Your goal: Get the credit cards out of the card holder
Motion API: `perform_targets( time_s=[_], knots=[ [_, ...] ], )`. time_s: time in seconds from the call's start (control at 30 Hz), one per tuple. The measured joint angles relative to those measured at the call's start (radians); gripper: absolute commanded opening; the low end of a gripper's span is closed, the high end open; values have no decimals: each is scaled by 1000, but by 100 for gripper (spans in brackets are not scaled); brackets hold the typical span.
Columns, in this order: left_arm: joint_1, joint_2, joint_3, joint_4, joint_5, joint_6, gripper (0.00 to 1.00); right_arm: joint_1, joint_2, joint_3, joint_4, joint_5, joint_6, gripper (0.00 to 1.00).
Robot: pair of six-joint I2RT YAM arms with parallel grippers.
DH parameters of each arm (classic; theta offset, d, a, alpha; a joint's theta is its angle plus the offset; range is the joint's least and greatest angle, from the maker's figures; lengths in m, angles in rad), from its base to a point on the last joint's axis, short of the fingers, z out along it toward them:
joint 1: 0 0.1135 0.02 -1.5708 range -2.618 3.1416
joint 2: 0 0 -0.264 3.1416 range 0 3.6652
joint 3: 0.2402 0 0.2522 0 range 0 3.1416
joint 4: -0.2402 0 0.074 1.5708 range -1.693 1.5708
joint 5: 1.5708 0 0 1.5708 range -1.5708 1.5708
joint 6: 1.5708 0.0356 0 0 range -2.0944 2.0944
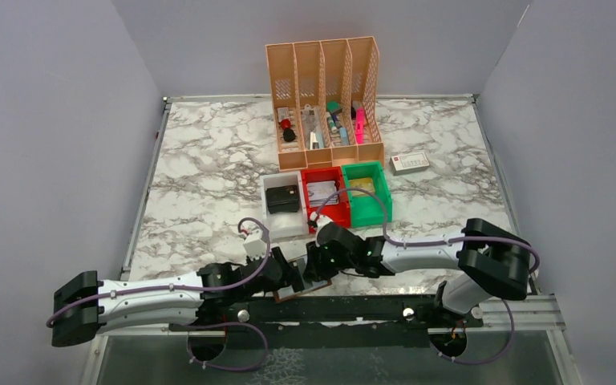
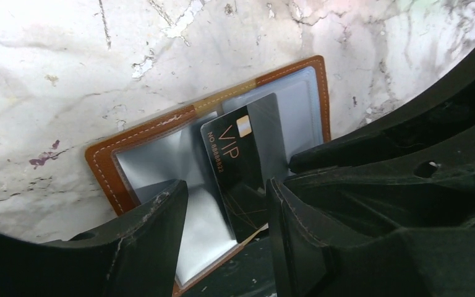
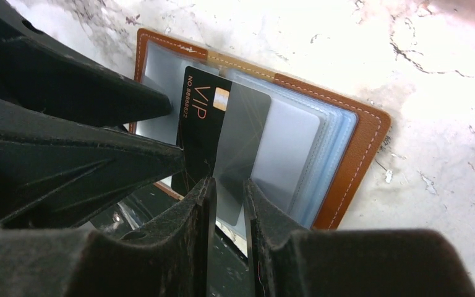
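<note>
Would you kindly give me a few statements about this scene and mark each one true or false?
1. The card holder lies open on the marble table. True.
2. A dark card printed VIP lies askew in it. True.
3. The card holder sits inside a green bin. False: it lies by the table's near edge.
4. The left gripper is clamped shut. False: its jaws stand apart.
5. A black case sits in the white bin. True.
</note>
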Motion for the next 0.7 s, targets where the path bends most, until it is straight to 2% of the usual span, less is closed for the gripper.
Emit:
perform_targets(
  time_s=[0.2,0.47,0.6,0.7],
  knots=[
    [0,7,-44,76,0,-71,53,0,-20,-66,86,20,85,29],
    [0,-13,-142,268,0,-120,50,-1,-18,-109,166,18,156,28],
    [1,-13,-161,297,-5,-158,41,-1,-19,-116,182,18,173,28],
    [1,-17,-184,330,-5,-180,26,-1,-16,-116,188,18,179,28]
  ],
)
